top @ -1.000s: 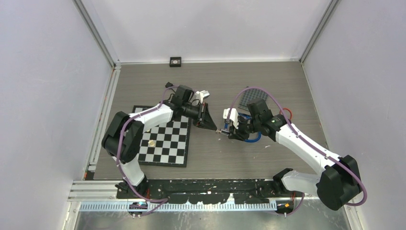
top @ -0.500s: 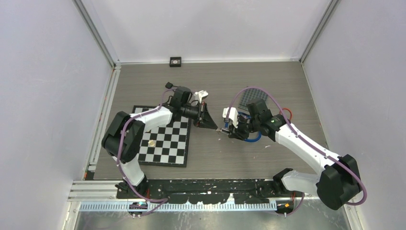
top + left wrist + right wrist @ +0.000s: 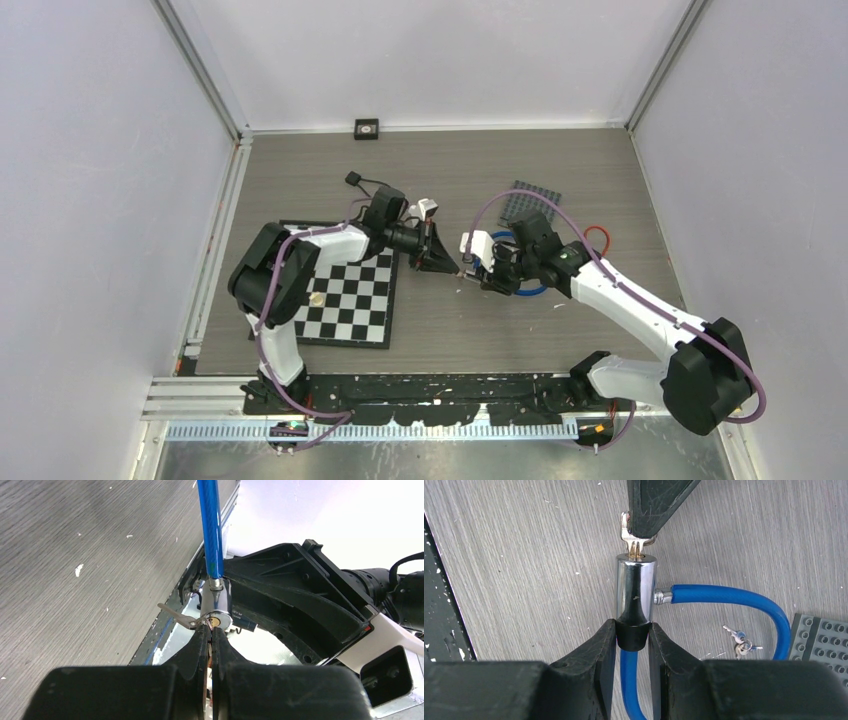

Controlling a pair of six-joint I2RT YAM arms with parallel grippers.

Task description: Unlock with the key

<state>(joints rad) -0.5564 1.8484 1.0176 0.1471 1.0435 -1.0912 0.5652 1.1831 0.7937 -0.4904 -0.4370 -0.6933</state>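
At mid-frame in the top view the left gripper [image 3: 211, 636] is pinched shut on the key [image 3: 631, 544] entering the lock [image 3: 636, 587], whose black end the right gripper [image 3: 632, 639] clamps; twisting could spin the lock or slip the thin key.

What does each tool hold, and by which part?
Left tool pinches the key by its head; right tool clamps the lock by its black end.
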